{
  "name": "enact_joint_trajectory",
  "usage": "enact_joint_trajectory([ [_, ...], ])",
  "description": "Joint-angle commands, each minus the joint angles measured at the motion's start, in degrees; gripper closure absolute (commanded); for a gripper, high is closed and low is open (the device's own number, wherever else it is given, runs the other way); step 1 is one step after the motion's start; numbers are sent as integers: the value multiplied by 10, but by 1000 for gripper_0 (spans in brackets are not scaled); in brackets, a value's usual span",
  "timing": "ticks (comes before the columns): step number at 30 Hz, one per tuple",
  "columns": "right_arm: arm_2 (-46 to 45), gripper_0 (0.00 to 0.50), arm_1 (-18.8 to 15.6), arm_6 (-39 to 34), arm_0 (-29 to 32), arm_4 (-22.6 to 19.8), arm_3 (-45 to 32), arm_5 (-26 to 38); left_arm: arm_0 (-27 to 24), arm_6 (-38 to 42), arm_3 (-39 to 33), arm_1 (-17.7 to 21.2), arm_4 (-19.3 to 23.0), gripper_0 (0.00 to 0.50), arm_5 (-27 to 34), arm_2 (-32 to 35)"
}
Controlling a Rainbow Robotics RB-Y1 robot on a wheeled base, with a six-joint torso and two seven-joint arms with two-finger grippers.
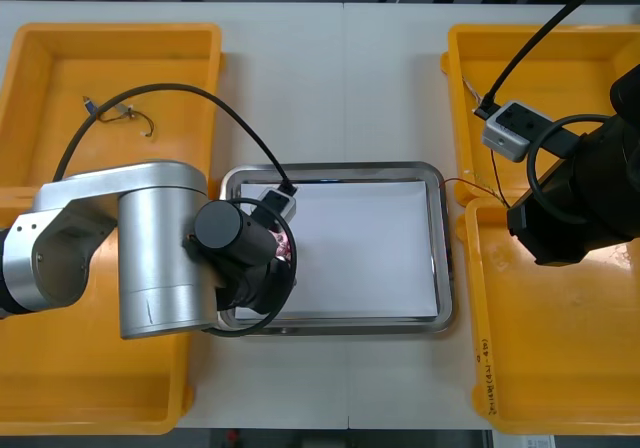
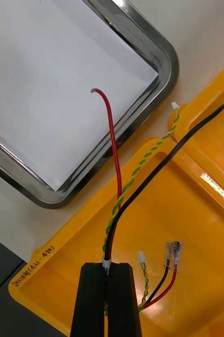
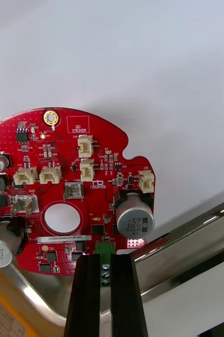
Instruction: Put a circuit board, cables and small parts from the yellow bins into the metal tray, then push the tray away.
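– Red circuit board point(image 3: 64, 200), pinched at its edge in the left tool point(image 3: 105, 259), fingers closed on the green connector point(image 3: 105, 247). It sits across the left rim of the metal tray point(image 3: 196, 227), mostly over the white inside point(image 3: 143, 63).
– Stiff and light, I'd judge, but those upright capacitors point(image 3: 135, 221) look knockable. An edge grip suits it.
– On the other side, the right tool point(image 2: 110, 266) is clamped on a limp bundle: red cable point(image 2: 115, 158), black cable point(image 2: 164, 160), green-and-yellow twisted cable point(image 2: 143, 158).
– Floppy stuff, so the loose ends will trail. It's above the near right yellow bin point(image 2: 191, 210), just beside the tray's corner.
– Far left bin point(image 1: 60, 78) holds one thin cable point(image 1: 120, 113).
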Motion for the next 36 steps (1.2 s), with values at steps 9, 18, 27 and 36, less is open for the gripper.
enact_joint_trajectory([
  [9,6,500,-4,-4,-17,-4,-14,2,-24,47,16,-15,-28,500,-37,-53],
  [18,6,500,-4,-4,-17,-5,-15,2,-24,58,33,-16,-41,500,-64,-75],
  [27,6,500,-4,-3,-17,-5,-15,2,-23,68,40,-18,-48,500,-77,-84],
  [36,6,500,-4,-3,-15,-4,-15,2,-24,87,32,-20,-54,0,-76,-83],
])
